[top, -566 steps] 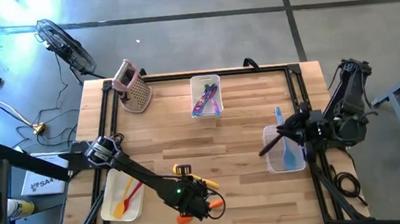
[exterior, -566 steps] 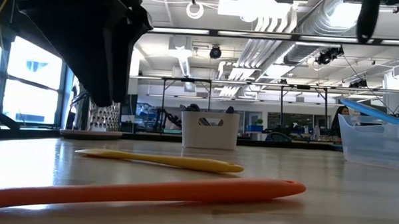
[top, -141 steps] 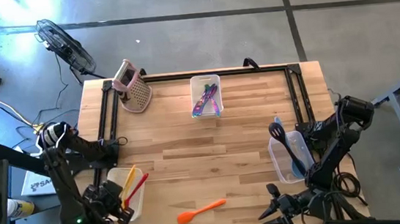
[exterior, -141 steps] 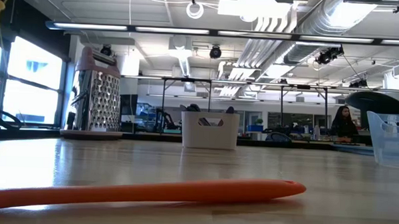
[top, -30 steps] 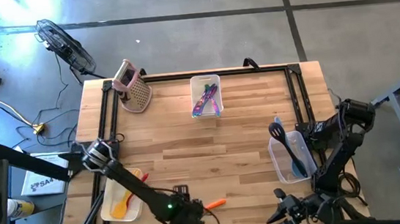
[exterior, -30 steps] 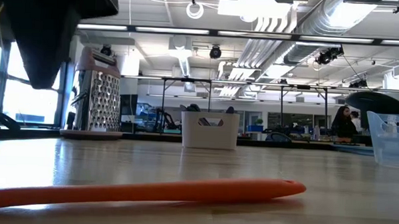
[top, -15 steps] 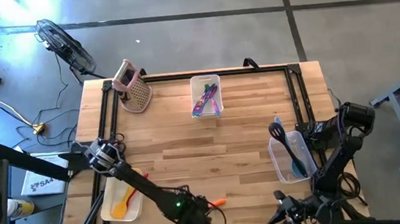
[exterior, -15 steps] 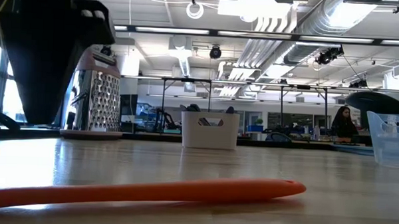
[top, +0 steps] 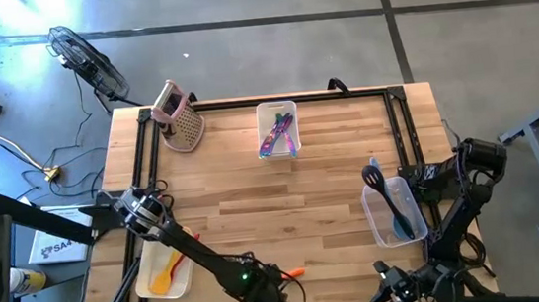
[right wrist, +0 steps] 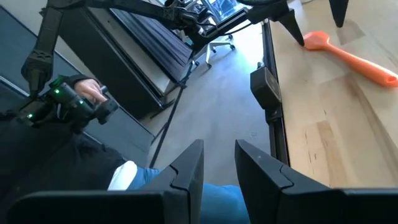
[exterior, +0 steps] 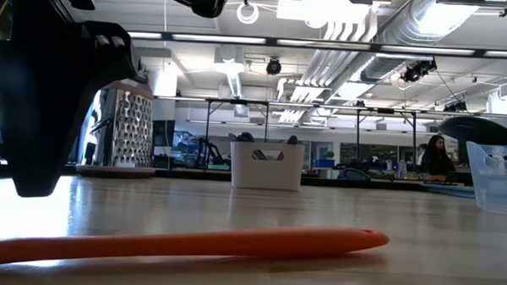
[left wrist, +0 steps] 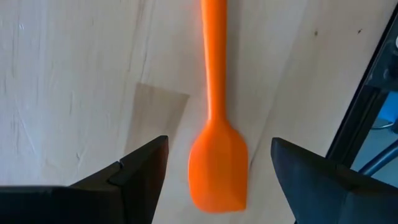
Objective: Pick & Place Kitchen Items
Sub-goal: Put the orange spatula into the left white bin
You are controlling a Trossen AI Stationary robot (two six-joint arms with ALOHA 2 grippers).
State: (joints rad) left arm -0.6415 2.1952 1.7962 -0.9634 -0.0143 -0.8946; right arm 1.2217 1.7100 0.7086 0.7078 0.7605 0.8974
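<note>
An orange spatula (left wrist: 216, 163) lies flat on the wooden table near its near edge; in the high view only its handle end (top: 292, 272) shows. My left gripper (left wrist: 217, 180) hangs open just above the spatula's blade, pointing down, one finger on each side and touching nothing. In the low view the spatula (exterior: 191, 242) stretches across the foreground, with one left finger (exterior: 38, 126) over its blade end. My right gripper (right wrist: 219, 163) waits over the table's near edge, right of the middle, fingers a little apart with nothing between them.
A white bin (top: 162, 267) with yellow and red utensils sits at the near left. A clear bin (top: 392, 215) holds black and blue ones at the right. Another white bin (top: 278, 128) stands at the far middle, a pink grater (top: 179, 116) far left. A person's hand (right wrist: 74, 99) shows off the table.
My left gripper has sunk toward the orange spatula's blade and rolled about its own pointing line, staying open. The spatula has not moved.
</note>
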